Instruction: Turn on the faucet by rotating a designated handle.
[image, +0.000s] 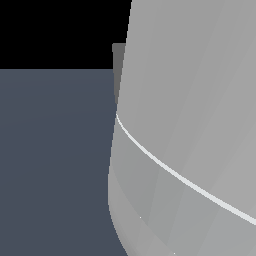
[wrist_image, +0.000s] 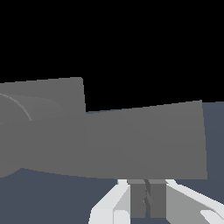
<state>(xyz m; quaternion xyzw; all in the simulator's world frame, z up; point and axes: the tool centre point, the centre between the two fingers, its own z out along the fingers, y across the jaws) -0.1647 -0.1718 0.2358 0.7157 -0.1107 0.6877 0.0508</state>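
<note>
one faucet (wrist_image: 39, 127), one handle (wrist_image: 148, 140)

Exterior view: robot arm (image: 190, 125) hides nearly all of faucet (image: 118, 70). Wrist view: gripper (wrist_image: 146, 205) fingertips hidden behind handle (wrist_image: 144, 140); closure unreadable.

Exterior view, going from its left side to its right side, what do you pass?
Floor → a thin dark grey strip of the faucet showing past the arm's edge → robot arm, filling the exterior view's right.

The grey handle (wrist_image: 144, 140) fills the space just ahead of the claw (wrist_image: 146, 205).
</note>
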